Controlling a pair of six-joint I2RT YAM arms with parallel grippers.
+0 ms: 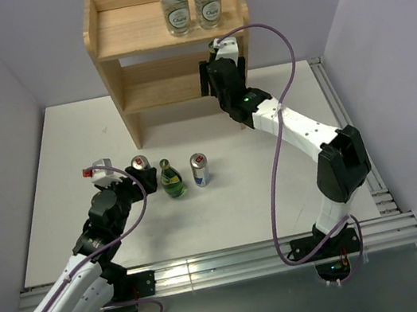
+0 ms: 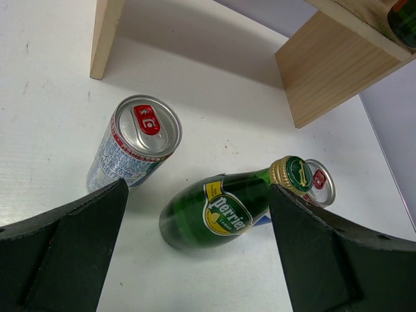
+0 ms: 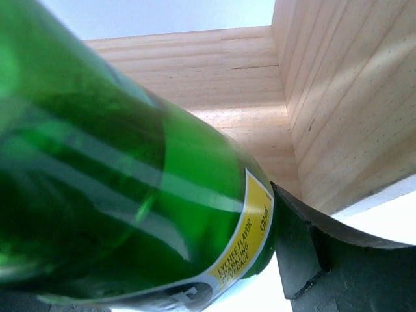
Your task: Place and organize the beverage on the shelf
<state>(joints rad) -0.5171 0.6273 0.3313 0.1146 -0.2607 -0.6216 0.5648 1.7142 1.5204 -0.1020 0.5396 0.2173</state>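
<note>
**Right claw** (image 1: pixel 217 67): clamped on green bottle (image 3: pixel 130 195), inside the middle tier of the shelf (image 1: pixel 130 32) at its 3 o'clock end. This is under the water bottles (image 1: pixel 175 4), apparently one kind per tier.

**Left claw** (image 2: pixel 198 195): fingers apart over the bench (image 1: pixel 57 166). It faces the second green bottle (image 2: pixel 214 214), likely next. Can (image 2: pixel 136 146) lies at 10 o'clock, second can (image 2: pixel 320 184) at 3 o'clock.

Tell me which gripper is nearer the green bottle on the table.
Left. The left gripper faces the green bottle from close by; the right gripper holds another bottle at the shelf.

top: overhead, looks down | left wrist: low, facing shelf (image 2: pixel 331 71) | right wrist: close, inside shelf | shared: shelf
</note>
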